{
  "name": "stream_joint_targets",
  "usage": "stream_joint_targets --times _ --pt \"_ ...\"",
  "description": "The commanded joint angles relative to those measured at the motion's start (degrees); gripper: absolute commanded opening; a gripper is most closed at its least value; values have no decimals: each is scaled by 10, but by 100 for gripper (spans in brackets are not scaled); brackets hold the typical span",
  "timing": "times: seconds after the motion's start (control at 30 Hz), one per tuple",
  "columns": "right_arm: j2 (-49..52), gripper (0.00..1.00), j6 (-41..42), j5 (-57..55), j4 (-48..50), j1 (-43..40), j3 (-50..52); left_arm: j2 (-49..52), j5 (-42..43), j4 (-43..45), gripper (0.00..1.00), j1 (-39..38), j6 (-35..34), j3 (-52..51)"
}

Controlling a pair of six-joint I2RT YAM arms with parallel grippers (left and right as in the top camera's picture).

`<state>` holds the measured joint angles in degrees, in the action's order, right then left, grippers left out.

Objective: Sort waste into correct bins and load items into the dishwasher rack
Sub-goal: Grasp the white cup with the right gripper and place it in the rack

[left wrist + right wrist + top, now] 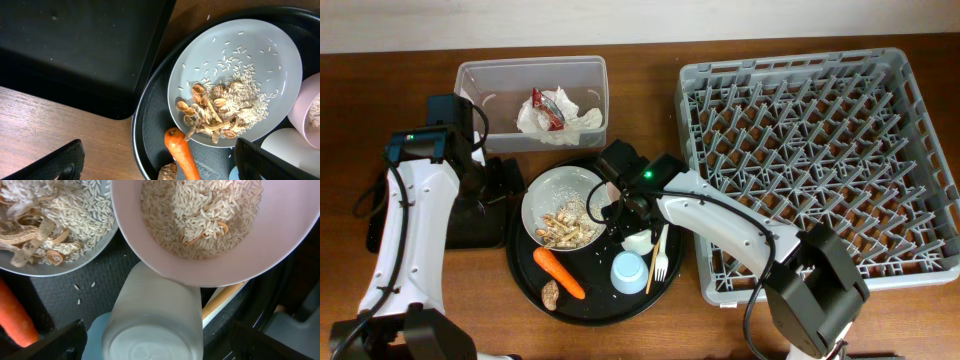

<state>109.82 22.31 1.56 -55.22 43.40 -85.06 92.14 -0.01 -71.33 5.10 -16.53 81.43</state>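
Note:
The white plate (552,192) with grain scraps (240,95) sits on the round black tray (525,275). An orange carrot (560,273) and a brown lump (551,293) lie below it. My left gripper (160,167) is open above the round tray's left edge. My right gripper (160,347) is open astride the white cup (155,320), beside the pink bowl (280,235) holding grains. The light blue cup (629,272), fork (661,265) and chopsticks (225,297) lie close by. The napkin (582,122) and wrapper (548,108) are in the clear tub (490,75).
The shallow black tray (75,45) lies left of the round tray, partly under my left arm. The grey dishwasher rack (810,150) fills the right side, with nothing in it. My right arm crosses from the rack's front corner to the round tray.

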Motion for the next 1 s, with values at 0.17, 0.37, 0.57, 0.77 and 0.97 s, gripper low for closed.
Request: stream_joint_targets --times 0.17,0.37,0.57,0.77,0.97 --pt "6 79 7 -10 17 5 40 -2 0 1 95 -1 -8 -2" --pt "2 56 7 -10 -4 5 12 -2 0 1 95 -1 -8 -2" --pt "-75 56 5 -95 -167 -48 -197 -2 0 1 95 0 -8 -2" --pt "-163 55 5 -98 -249 -347 -199 -2 0 1 95 -1 -8 -2" --pt "-163 54 -39 -98 -273 -687 -170 -2 0 1 95 0 -8 -2"
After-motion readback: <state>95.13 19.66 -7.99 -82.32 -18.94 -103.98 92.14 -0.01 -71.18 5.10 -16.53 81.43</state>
